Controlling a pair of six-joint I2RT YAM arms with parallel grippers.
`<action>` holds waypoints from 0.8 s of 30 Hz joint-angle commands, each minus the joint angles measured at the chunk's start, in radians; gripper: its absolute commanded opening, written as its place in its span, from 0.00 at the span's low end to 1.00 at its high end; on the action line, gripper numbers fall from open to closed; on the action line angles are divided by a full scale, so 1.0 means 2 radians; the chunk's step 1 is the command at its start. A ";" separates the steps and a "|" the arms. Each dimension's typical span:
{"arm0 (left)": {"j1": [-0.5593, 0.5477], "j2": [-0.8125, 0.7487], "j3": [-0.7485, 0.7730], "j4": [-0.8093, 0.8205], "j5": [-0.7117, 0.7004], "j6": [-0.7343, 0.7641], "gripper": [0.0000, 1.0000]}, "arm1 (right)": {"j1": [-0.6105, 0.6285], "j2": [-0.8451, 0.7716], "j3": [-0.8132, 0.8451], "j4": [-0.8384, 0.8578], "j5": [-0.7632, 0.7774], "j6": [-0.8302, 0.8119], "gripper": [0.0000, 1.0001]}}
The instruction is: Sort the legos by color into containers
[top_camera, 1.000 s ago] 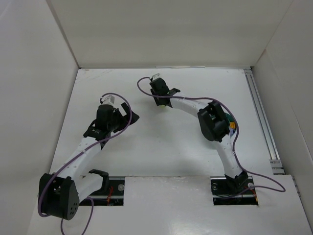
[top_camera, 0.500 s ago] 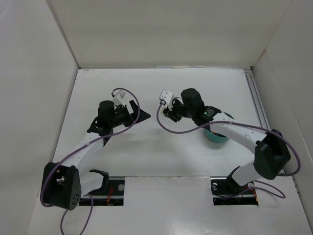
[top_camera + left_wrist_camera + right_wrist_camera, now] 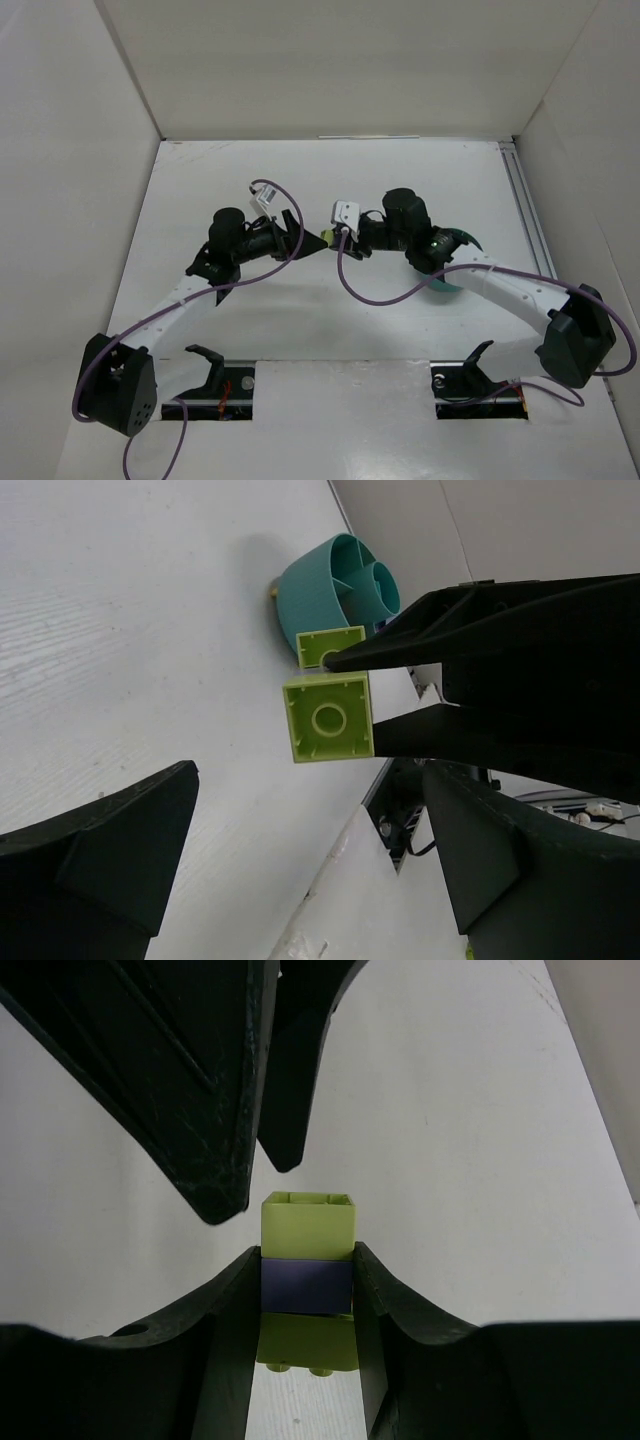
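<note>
At the centre of the top view the two arms meet tip to tip above the white tabletop [image 3: 200, 180]. The right fingers [image 3: 230, 1340] are clenched on a lego stack [image 3: 306, 1287], pinching its purple middle brick from both sides. One pale green brick sticks out above the grip and another shows below it, in the lower middle of the right wrist view. The left fingers [image 3: 120, 850] are spread wide and released, holding nothing. In the left wrist view they stand at the lower left and lower right, with the stack's square green end facing the camera at mid-frame between them. The teal bowl [image 3: 310, 585] sits on the tabletop in the upper middle of that view. In the top view it lies right of centre, partly hidden under the right arm.
</note>
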 commanded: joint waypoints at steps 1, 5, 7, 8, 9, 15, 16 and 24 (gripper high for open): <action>-0.019 -0.018 0.016 0.032 -0.001 -0.005 0.91 | 0.010 -0.015 0.002 0.026 -0.021 -0.010 0.27; -0.030 -0.018 0.016 0.032 -0.012 -0.010 0.84 | 0.026 -0.025 0.002 0.026 -0.021 -0.015 0.27; -0.030 -0.014 0.016 0.036 -0.012 -0.010 0.79 | 0.026 -0.025 0.002 0.026 -0.017 -0.015 0.27; -0.034 -0.014 0.016 0.042 -0.012 -0.010 0.74 | 0.026 -0.029 -0.003 0.026 -0.017 -0.015 0.27; -0.034 -0.014 0.016 0.042 -0.012 -0.015 0.66 | 0.026 -0.029 -0.003 0.022 -0.017 -0.015 0.27; -0.034 -0.014 0.011 0.061 -0.017 -0.025 0.56 | 0.030 -0.046 -0.012 0.022 -0.033 -0.015 0.27; -0.034 -0.014 0.007 0.061 -0.017 -0.025 0.55 | 0.030 -0.046 -0.012 0.022 -0.033 -0.019 0.27; -0.044 -0.014 0.007 0.072 -0.008 -0.030 0.35 | 0.035 -0.046 -0.017 0.022 -0.025 -0.019 0.27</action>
